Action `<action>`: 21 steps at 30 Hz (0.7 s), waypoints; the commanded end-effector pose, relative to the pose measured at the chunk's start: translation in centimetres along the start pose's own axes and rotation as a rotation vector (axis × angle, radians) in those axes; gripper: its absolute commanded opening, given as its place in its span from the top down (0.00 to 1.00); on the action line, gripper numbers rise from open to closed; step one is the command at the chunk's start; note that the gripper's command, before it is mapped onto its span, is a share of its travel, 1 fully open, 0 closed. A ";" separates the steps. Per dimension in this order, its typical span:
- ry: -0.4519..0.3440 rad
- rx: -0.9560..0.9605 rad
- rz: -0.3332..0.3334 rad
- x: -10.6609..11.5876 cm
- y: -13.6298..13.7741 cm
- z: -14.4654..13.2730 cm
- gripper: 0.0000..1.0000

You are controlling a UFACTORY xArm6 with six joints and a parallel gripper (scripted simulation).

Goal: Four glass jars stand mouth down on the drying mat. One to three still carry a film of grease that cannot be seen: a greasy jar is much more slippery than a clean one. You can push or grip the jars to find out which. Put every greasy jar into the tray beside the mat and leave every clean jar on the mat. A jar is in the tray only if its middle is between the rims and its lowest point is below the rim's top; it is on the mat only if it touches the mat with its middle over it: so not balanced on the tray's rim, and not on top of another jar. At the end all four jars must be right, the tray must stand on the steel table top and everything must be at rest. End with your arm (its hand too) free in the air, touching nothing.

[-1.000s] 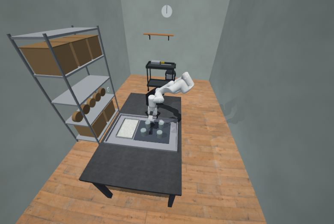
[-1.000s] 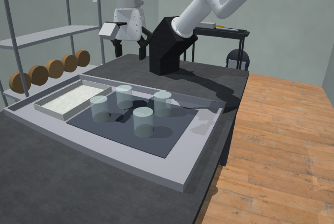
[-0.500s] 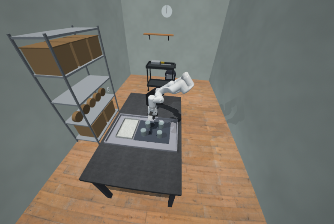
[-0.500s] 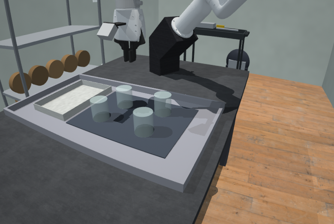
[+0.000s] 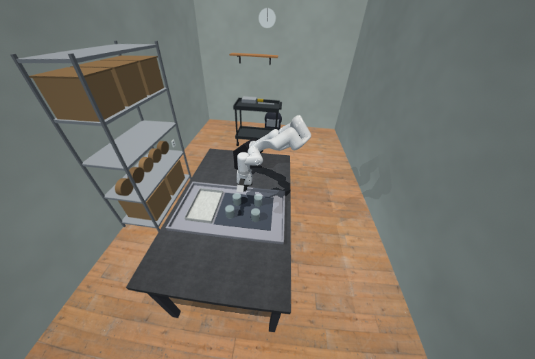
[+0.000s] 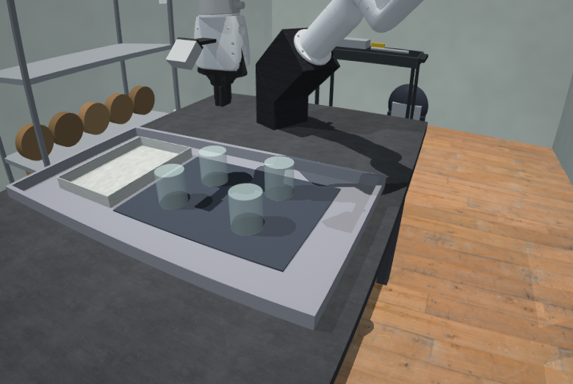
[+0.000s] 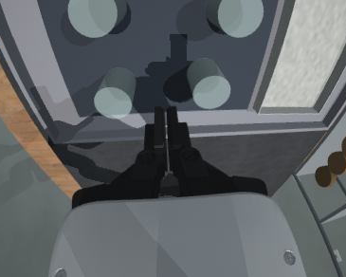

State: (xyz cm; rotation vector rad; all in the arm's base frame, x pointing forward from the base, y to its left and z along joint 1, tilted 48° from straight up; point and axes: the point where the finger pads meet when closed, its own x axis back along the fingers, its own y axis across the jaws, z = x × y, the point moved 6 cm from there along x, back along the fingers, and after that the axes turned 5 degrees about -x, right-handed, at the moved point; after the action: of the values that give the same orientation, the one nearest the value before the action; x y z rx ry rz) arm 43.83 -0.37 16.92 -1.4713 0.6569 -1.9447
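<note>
Four clear glass jars stand mouth down on the dark drying mat [image 6: 228, 217]. The back left jar [image 6: 213, 165], the back right jar [image 6: 279, 177], the front left jar [image 6: 170, 186] and the front right jar [image 6: 245, 208] stand apart from each other. The shallow tray [image 6: 121, 175] with a pale floor lies left of the mat and holds nothing. My gripper [image 6: 222, 98] is shut and empty. It hangs above the table behind the back rim, in line with the back left jar [image 7: 208, 84]. In the wrist view the shut fingers point between the two nearest jars.
Mat and tray sit inside a raised grey rim [image 6: 259, 286] on the steel table top. The arm's black base [image 6: 286, 83] stands behind the mat on the right. A metal shelf unit [image 5: 103, 130] stands left of the table, a black cart [image 5: 257, 119] behind it.
</note>
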 end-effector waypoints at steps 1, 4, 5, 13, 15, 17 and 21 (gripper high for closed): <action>0.003 0.001 -0.001 -0.7 0.0 0.1 1.00; 0.003 0.001 -0.001 -3.0 0.0 0.1 1.00; 0.003 0.001 -0.001 -3.8 0.0 0.1 1.00; 0.003 0.001 -0.001 -7.7 0.0 0.1 1.00; 0.003 0.001 -0.001 -7.7 0.0 0.1 1.00; 0.003 0.001 -0.001 -7.7 1.6 0.3 1.00; 0.003 0.001 -0.001 -7.7 4.8 0.6 1.00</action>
State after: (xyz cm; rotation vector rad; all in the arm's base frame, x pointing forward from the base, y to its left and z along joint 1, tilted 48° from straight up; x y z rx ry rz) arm 45.79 3.87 10.61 -1.4714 0.6545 -1.9469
